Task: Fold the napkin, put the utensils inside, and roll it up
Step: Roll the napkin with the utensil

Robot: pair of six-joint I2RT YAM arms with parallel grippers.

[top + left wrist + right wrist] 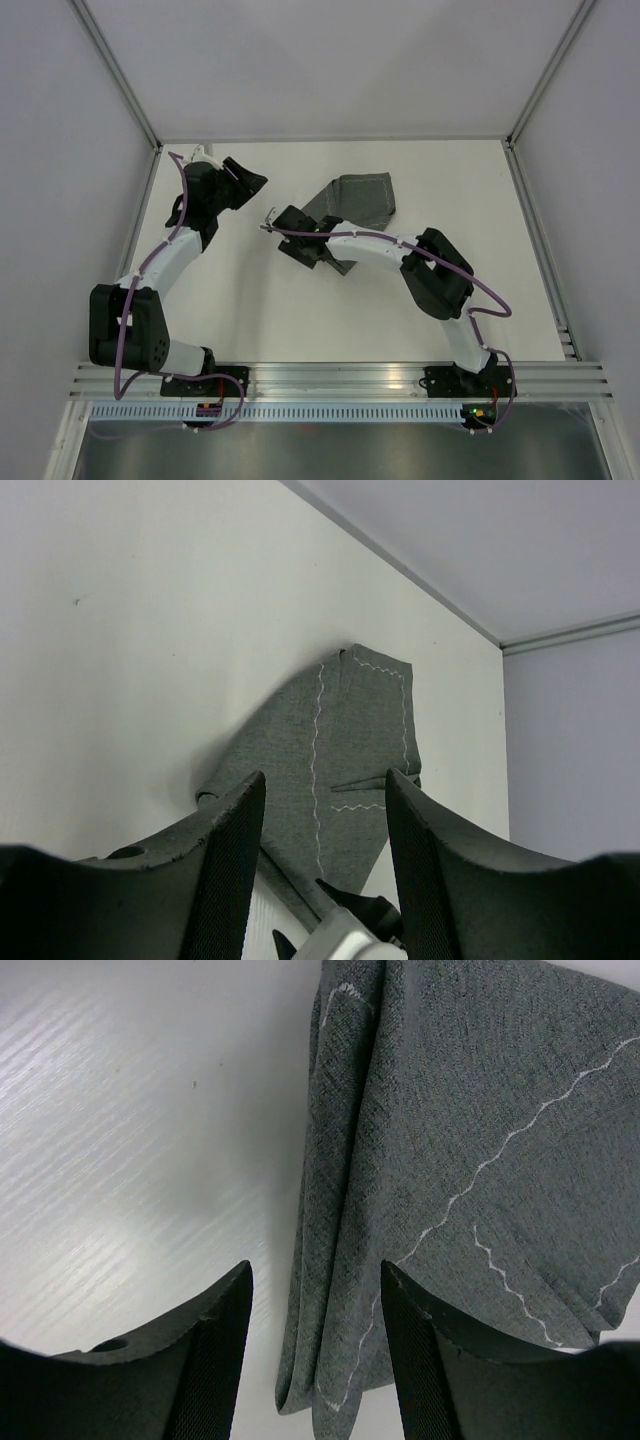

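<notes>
folding stage: napkin (362, 200), grey, doubled into a rumpled wedge, far middle of table (300, 320). right gripper (315, 1280) spread, empty, above its folded edge. left gripper (325, 790) spread, empty, well aside. fork unseen; next likely right gripper closes on napkin's folded edge.

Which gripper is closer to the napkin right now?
Right. The right gripper hangs open right at the folded edge of the napkin; the left gripper is off to the napkin's left, open and not touching it.

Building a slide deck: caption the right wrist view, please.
Open right gripper frames the folded edge of the dark grey stitched napkin lying on the white table.
</notes>
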